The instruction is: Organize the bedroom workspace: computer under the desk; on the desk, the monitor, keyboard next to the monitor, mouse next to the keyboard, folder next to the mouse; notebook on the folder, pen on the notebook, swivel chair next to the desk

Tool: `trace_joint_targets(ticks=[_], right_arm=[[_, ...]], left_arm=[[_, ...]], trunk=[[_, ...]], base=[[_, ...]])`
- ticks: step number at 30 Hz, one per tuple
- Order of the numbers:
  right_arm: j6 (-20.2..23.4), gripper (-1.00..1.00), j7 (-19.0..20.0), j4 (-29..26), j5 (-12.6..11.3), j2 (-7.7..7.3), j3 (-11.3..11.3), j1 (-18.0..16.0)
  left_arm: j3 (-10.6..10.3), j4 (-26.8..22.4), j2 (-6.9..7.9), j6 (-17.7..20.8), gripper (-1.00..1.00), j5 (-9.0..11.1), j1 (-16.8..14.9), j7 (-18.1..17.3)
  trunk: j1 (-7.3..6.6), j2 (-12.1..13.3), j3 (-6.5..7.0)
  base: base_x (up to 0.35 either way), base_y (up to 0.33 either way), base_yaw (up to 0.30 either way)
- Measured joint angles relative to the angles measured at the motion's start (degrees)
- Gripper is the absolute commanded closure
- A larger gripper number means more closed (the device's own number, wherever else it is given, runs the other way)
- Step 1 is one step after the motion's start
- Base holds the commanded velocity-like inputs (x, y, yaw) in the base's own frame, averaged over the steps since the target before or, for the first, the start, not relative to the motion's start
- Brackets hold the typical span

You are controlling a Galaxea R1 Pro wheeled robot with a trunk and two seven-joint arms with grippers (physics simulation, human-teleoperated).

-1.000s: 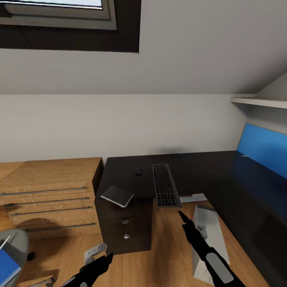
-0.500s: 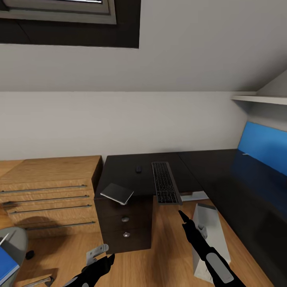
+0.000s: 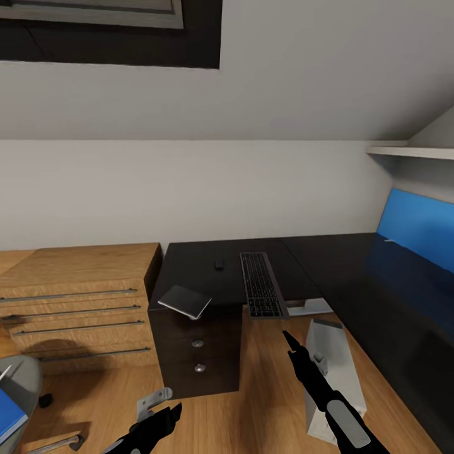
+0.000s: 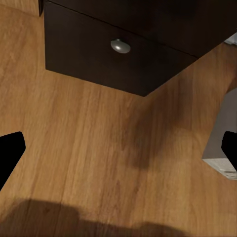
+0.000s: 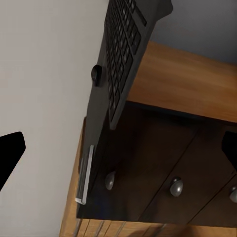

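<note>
Head view. Glossy black L-shaped tabletop point(image 3: 202, 271) sits at centre, its drawer block below. The slim black keyboard with silvery edge point(image 3: 260, 285) lies lengthwise on it, near end poking past the front edge. The small dark rounded mouse point(image 3: 219, 265) rests at 10 o'clock from the keyboard, apart from it. The thin dark-covered notebook with white page edges point(image 3: 185, 301) sits at the tabletop's front left corner, part of it hanging over the edge. The light grey boxy computer tower point(image 3: 335, 372) stands tilted on the wood floor at 5 o'clock from the keyboard. The grey upholstered swivel chair point(image 3: 17, 384) shows at 8 o'clock with the bright blue flat folder point(image 3: 9, 416) on its seat. Right tool point(image 3: 291, 343) points up toward the keyboard's overhanging end, empty; how wide it stands is unclear here. Left tool point(image 3: 165, 416) hangs low over the floor, empty.

Left wrist view. Fingertips point(image 4: 10, 150) sit wide apart at the frame's sides, nothing between them; a drawer with a round silver knob point(image 4: 120, 46) is ahead.

Right wrist view. Fingertips point(image 5: 11, 148) wide apart, holding nothing; keyboard and mouse seen at a low slant from just above the tabletop.

Risks, as judged: a nudge from the right tool could tip the overhanging keyboard off. The notebook could slide off its corner the same way. An arm swing could knock the tilted tower over.
</note>
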Motion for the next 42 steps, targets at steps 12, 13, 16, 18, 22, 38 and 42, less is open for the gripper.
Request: trace_joint_targets(ticks=[12,13,16,18,22,38,42], right_arm=[[0.0,-1.0,0.6,0.0,0.0,-0.1,-0.1,0.0],[0.0,-1.0,1.3,0.0,0.0,-0.1,-0.1,0.0],[0.0,-1.0,2.5,0.1,0.1,-0.11,-0.1,0.0],[0.0,-1.0,2.8,0.1,0.1,-0.09,-0.1,0.0],[0.0,-1.0,3.0,0.1,0.4,-0.08,-0.1,0.0],[-0.1,-1.0,3.3,0.2,3.0,-0.01,-0.2,0.0],[-0.1,-1.0,3.2,0.2,3.0,-0.02,-0.2,0.0]], left_arm=[[0.0,0.1,0.0,0.0,-1.0,0.0,0.0,0.0],[0.0,0.1,-0.01,0.0,-1.0,0.0,0.0,0.1],[0.0,0.1,-0.02,-0.1,-1.0,0.0,0.0,0.1],[0.0,0.1,0.0,-0.1,-1.0,0.0,0.0,0.0],[0.1,0.1,0.04,-0.4,-1.0,0.0,0.0,0.0],[0.1,0.8,0.15,-0.6,-1.0,0.0,0.0,-0.2],[0.1,0.8,0.14,-0.6,-1.0,0.0,0.0,-0.1]], trunk=[[2.64,-4.8,-2.16],[2.86,-5.2,-2.33],[3.08,-5.6,-2.52],[3.08,-5.6,-2.52],[3.08,-5.6,-2.52],[3.08,-5.6,-2.52],[3.07,-5.6,-2.52]], base=[[0.0,0.0,0.0],[0.0,0.0,0.0],[0.0,0.0,0.0],[0.0,0.0,0.0],[0.0,0.0,0.0],[0.089,0.0,0.0],[0.094,0.0,0.0]])
